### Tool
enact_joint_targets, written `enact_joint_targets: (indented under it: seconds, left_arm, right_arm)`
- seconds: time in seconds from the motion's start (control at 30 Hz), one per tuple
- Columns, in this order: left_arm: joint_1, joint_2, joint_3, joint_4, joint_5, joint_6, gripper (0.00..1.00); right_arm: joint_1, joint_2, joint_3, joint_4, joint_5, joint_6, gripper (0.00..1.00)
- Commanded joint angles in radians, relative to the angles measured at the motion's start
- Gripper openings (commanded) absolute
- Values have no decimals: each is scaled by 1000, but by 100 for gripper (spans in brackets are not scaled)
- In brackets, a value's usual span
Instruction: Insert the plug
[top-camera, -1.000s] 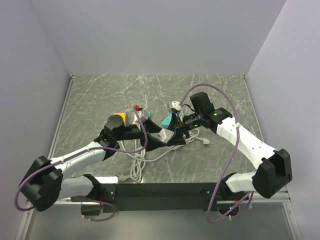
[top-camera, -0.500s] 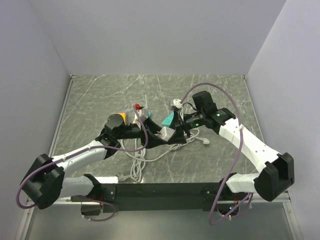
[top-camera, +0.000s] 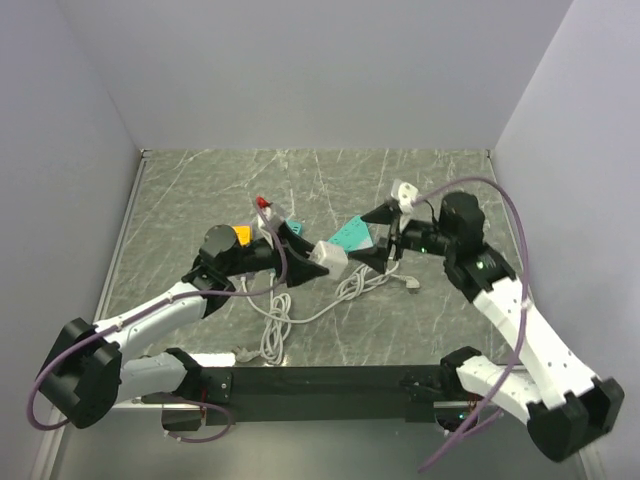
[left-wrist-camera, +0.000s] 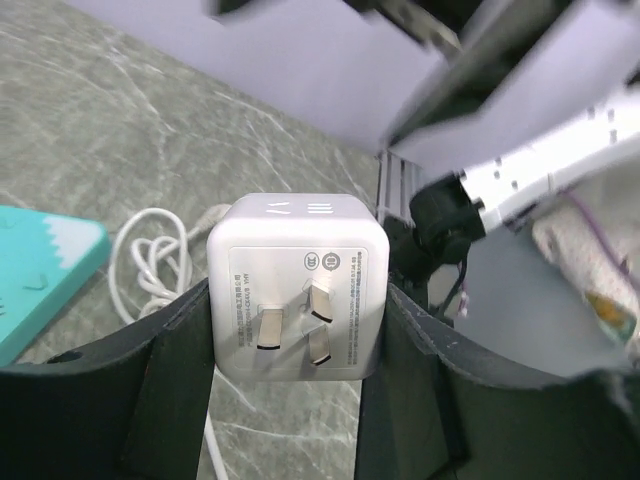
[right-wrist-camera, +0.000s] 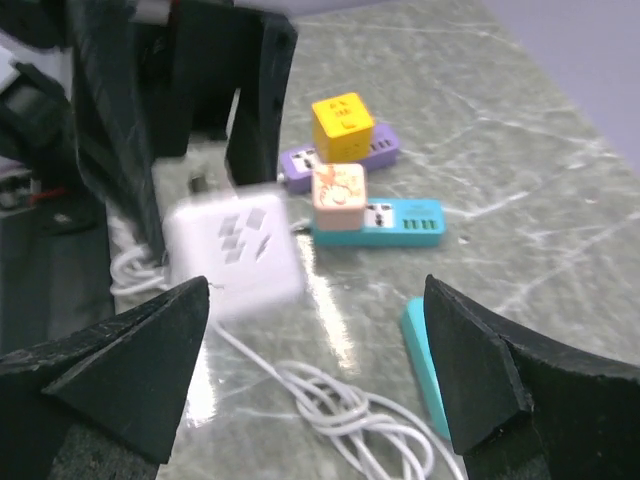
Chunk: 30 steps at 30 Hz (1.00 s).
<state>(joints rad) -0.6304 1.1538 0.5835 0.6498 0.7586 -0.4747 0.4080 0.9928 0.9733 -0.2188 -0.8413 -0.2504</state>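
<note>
The plug (left-wrist-camera: 296, 288) is a white cube adapter with three metal prongs, and the left wrist view faces those prongs. My left gripper (left-wrist-camera: 295, 345) is shut on it, one black finger against each side. From above, the plug (top-camera: 331, 257) hangs over the table's middle at the tip of my left gripper (top-camera: 316, 263). My right gripper (top-camera: 372, 240) stands open just to the right of it, touching nothing. In the right wrist view the blurred plug (right-wrist-camera: 235, 255) lies beyond the wide-spread right gripper (right-wrist-camera: 316, 285).
A teal power strip (right-wrist-camera: 400, 222) carries a pink cube (right-wrist-camera: 339, 196), and behind it a purple strip (right-wrist-camera: 375, 150) carries a yellow cube (right-wrist-camera: 343, 125). Another teal strip (top-camera: 351, 234) and a coiled white cable (top-camera: 275, 325) lie under the grippers.
My right gripper has opened, let go of the plug and drawn back to the right. The left gripper has shut on the plug and holds it alone.
</note>
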Motion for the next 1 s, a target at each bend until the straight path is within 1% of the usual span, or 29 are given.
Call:
enact_joint_targets:
  seconds: [0.0,0.03,0.07,0.1,0.13,0.17,0.2,0.23,0.3,0.33,0.43,0.53,0.7,0.8,0.9,0.97]
  left_arm:
    - [75,-36,35,131,1,-184,0]
    - [90,-32,36,154,8,-229,0]
    - [116,-31,39,174,18,-314,1]
    - [127,-28,45,219,43,-358,1]
    - [132,-16,47,252,60,-439,1]
    - [135,-9,47,281,89,-481,1]
    - [135,4,47,362,105,-522,1]
    - [135,10,41,410,120,-615,1]
    - [135,21,24,549,148,-697,1]
    - [133,24,19,586,156,-761,1]
    - [132,12,6,655,165,-844,1]
    - [126,-22,-2,646,150,-857,1]
    - [107,-63,-4,608,136,-851,0]
    - [94,-60,-5,636,130,-872,0]
    - [78,-55,1,628,125,-872,0]
    - [71,-52,1,625,123,-866,0]
  right_arm:
    - [5,-129,-145,266,82,80,94]
    - [6,-191,-180,315,85,89,95]
    - [14,-222,-212,352,93,95,95]
    - [37,-249,-261,402,108,96,96]
    - [60,-287,-275,412,158,85,96]
    - [84,-298,-297,421,191,59,96]
    - [112,-307,-304,424,233,42,96]
    - [180,-315,-309,430,313,24,96]
    - [241,-313,-323,456,384,-27,96]
    - [285,-307,-327,469,434,-38,96]
    - [354,-289,-328,527,482,-91,96]
    - [400,-264,-312,542,521,-124,96]
    - [511,-249,-312,617,633,-208,95]
    - [566,-232,-308,641,677,-257,95]
    - [623,-227,-314,670,711,-299,95]
    - [638,-227,-312,677,720,-319,95]
